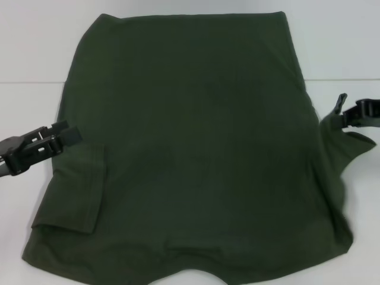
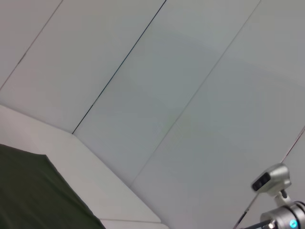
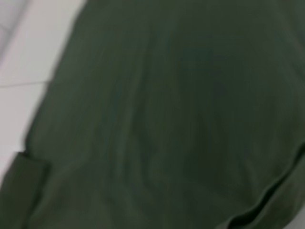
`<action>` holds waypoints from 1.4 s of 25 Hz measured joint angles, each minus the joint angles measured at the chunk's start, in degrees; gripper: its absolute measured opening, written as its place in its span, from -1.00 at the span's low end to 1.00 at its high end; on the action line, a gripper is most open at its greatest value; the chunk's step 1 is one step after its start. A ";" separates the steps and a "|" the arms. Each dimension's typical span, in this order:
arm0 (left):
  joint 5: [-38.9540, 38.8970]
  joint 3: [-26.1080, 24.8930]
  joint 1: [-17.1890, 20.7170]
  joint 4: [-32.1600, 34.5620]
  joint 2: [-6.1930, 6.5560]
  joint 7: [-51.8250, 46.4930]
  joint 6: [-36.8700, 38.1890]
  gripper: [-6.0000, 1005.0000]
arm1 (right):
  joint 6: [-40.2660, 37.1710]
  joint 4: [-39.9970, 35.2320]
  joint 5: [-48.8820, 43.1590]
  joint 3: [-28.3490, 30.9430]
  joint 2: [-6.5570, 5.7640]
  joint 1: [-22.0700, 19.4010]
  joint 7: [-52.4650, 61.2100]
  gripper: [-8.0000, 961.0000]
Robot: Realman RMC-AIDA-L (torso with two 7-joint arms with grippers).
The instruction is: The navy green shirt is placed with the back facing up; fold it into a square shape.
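The navy green shirt lies spread back-up on the white table, plain dark olive fabric. Its left sleeve is folded inward and lies flat on the body. My left gripper sits at the shirt's left edge, right at the top corner of that folded sleeve. On the other side, the right sleeve is pulled up into a peak toward my right gripper, which is shut on its edge. The shirt fills the right wrist view, and a corner of the shirt shows in the left wrist view.
Bare white table lies on both sides of the shirt. Pale wall panels rise behind the table. A small camera on a robot arm shows off to the side in the left wrist view.
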 joint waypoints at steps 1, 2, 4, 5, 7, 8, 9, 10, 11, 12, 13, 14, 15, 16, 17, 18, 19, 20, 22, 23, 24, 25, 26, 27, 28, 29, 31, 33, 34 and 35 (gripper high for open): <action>-0.11 -0.01 -0.02 0.00 0.03 0.00 -0.03 0.62 | -0.28 0.04 0.94 -0.12 0.13 0.15 -0.03 -0.98; -0.30 -0.01 -0.04 0.00 0.05 0.00 -0.05 0.62 | -0.11 0.48 1.53 -0.26 0.38 0.44 -0.05 -0.98; -0.77 -0.02 -0.01 0.00 0.05 0.01 -0.13 0.62 | 1.95 2.52 1.88 -0.36 1.20 1.25 -0.23 -0.98; -1.06 -0.03 0.03 0.00 0.05 0.04 -0.21 0.62 | 3.30 3.95 1.89 -0.45 1.66 1.71 -0.50 -0.98; -1.61 -0.03 0.17 0.00 0.05 0.08 -0.57 0.62 | 6.94 7.99 1.93 -0.83 2.48 2.98 -1.73 -0.98; -1.91 -0.06 0.25 0.00 0.05 0.08 -0.77 0.62 | 8.30 9.63 1.93 -1.06 2.69 3.37 -2.38 -0.97; -2.03 -0.07 0.31 0.00 0.04 0.08 -0.90 0.62 | 10.19 11.82 1.97 -1.36 2.98 3.93 -3.23 -0.97; -2.16 -0.10 0.37 0.01 0.04 0.07 -1.03 0.62 | 11.77 13.38 2.05 -1.51 3.15 4.28 -3.89 -0.96; -2.18 -0.11 0.37 0.01 0.04 0.06 -1.12 0.62 | 13.38 14.78 2.13 -1.62 3.35 4.57 -4.51 -0.96; -2.19 -0.13 0.39 0.00 0.04 0.05 -1.26 0.62 | 14.59 15.61 2.16 -1.68 3.47 4.74 -4.86 -0.95; -2.20 -0.13 0.40 -0.02 0.04 0.05 -1.42 0.62 | 15.44 16.38 2.23 -1.84 3.66 4.99 -5.32 -0.95; -2.21 -0.15 0.43 -0.12 0.04 0.05 -1.62 0.62 | 15.44 16.38 2.23 -1.84 3.66 4.99 -5.32 -0.91; -2.22 -0.18 0.46 -0.28 0.04 0.05 -1.82 0.62 | 15.30 16.45 2.29 -1.83 3.71 5.18 -5.40 -0.88; -2.22 -0.22 0.48 -0.41 0.04 0.06 -2.00 0.62 | 14.80 16.60 2.62 -1.66 3.70 5.33 -5.47 -0.84; -2.22 -0.24 0.48 -0.54 0.04 0.07 -2.23 0.62 | 14.29 16.77 3.40 -1.44 3.66 5.47 -5.56 -0.80; -2.23 -0.27 0.49 -0.63 0.04 0.08 -2.50 0.62 | 13.75 16.97 4.73 -1.24 3.59 5.49 -5.75 -0.76; -2.23 -0.29 0.50 -0.65 0.03 0.08 -2.69 0.62 | 13.09 17.11 6.66 -1.16 3.55 5.36 -6.25 -0.73; -2.23 -0.29 0.54 -0.66 0.00 0.08 -2.91 0.62 | 12.47 17.25 9.11 -1.09 3.50 5.06 -7.09 -0.69; -2.14 -0.29 0.61 -0.67 -0.03 -0.06 -3.16 0.62 | 10.47 17.73 15.04 -0.90 3.33 3.97 -9.79 -0.61; -1.95 -0.28 0.67 -0.66 0.01 -0.44 -3.29 0.62 | 9.82 17.83 16.96 -0.81 3.17 3.51 -10.70 -0.58; -1.73 -0.25 0.73 -0.66 0.12 -1.03 -3.45 0.62 | 9.36 17.69 17.77 -0.88 2.89 3.09 -10.90 -0.54; -1.14 -0.02 0.85 -0.64 0.50 -2.50 -3.79 0.62 | 9.06 17.41 17.77 -1.02 2.46 2.80 -10.59 -0.50; -0.42 0.21 1.01 -0.54 0.94 -4.18 -4.05 0.62 | 9.17 17.07 17.00 -1.17 1.92 2.62 -9.79 -0.42; 0.71 0.42 1.18 -0.41 1.62 -6.76 -4.33 0.62 | 9.07 16.84 15.83 -1.32 1.29 2.52 -8.86 -0.33; 1.99 0.61 1.45 -0.29 2.42 -9.86 -4.47 0.62 | 9.09 16.66 14.76 -1.38 0.75 2.50 -8.00 -0.25; 3.33 0.68 1.78 -0.19 3.33 -13.31 -4.50 0.62 | 9.17 16.52 13.69 -1.34 0.23 2.49 -7.17 -0.17; 6.02 0.72 2.72 -0.11 5.20 -20.73 -3.82 0.62 | 9.31 16.33 12.73 -1.12 -0.83 2.49 -6.13 0.01; 8.03 0.68 3.69 -0.06 6.71 -26.47 -2.87 0.62 | 9.34 16.07 12.56 -1.10 -1.67 2.53 -5.32 0.18; 9.04 0.57 4.26 0.05 7.34 -28.78 -2.58 0.62 | 9.38 15.71 12.38 -1.19 -2.03 2.64 -4.64 0.27; 10.27 0.43 4.90 0.27 7.81 -30.89 -2.52 0.62 | 9.34 15.30 12.07 -1.29 -2.34 2.81 -3.98 0.36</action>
